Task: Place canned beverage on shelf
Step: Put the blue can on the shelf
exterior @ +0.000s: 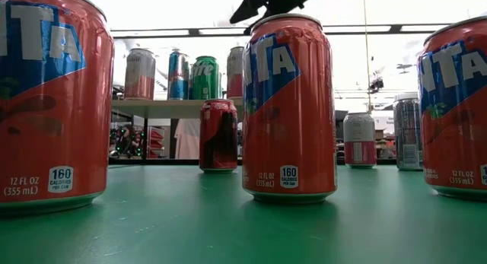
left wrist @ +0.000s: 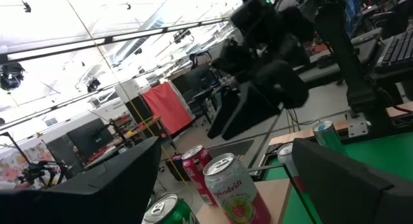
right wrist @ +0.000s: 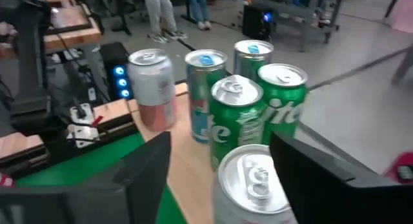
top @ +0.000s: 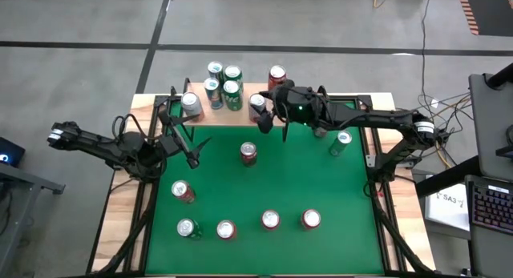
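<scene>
**Silver can upright on the shelf, between the right gripper's spread fingers**

The silver can stands upright on the shelf, near its right part, with its long axis vertical. It sits between the two fingers of the right gripper, which are apart and not pressing it. The green Sprite cans stand just to its left. The left gripper waits near the shelf's left end, fingers also apart. The right arm is clearly nearer, so a retreat should go straight back, I think.
</scene>
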Motion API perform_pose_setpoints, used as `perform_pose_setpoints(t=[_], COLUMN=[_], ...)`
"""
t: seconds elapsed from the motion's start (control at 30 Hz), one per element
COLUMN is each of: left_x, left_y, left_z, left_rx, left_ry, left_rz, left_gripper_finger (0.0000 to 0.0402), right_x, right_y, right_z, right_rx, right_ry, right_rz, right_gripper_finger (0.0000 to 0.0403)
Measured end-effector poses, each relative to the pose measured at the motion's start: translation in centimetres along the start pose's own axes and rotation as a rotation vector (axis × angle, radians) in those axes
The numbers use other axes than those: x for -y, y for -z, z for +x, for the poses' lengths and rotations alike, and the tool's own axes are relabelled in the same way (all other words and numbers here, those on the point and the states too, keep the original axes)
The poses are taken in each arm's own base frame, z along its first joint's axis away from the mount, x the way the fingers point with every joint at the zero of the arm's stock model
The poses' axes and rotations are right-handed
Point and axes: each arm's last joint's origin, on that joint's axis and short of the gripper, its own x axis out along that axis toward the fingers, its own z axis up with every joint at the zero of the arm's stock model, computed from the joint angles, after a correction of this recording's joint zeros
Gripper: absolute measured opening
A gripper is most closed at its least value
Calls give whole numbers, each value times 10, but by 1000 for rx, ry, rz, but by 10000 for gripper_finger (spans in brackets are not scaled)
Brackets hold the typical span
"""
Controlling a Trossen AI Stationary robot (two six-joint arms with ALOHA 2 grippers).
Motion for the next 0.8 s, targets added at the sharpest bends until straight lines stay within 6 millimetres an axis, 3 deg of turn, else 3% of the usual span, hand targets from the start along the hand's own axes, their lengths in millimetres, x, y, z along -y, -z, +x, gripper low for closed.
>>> perform_pose_setpoints(t=[0.2, 0.4, 0.67, 0.8], left_x=[0, 0, 1, 1], left_y=[0, 0, 0, 0], left_z=[0, 0, 0, 1], left_rx=[0, 0, 0, -2], left_ry=[0, 1, 2, 2], left_rz=[0, 1, 4, 7], left_gripper_finger=[333, 333, 333, 333], right_x=[0, -2, 1, 0], right_y=[-11, -11, -9, 2], right_z=[-2, 7, 18, 31], right_rx=[8, -21, -37, -76], right_ry=[9, 15, 70, 90], right_rz=[60, 27, 29, 11], right_gripper_finger=[148, 26, 9, 9])
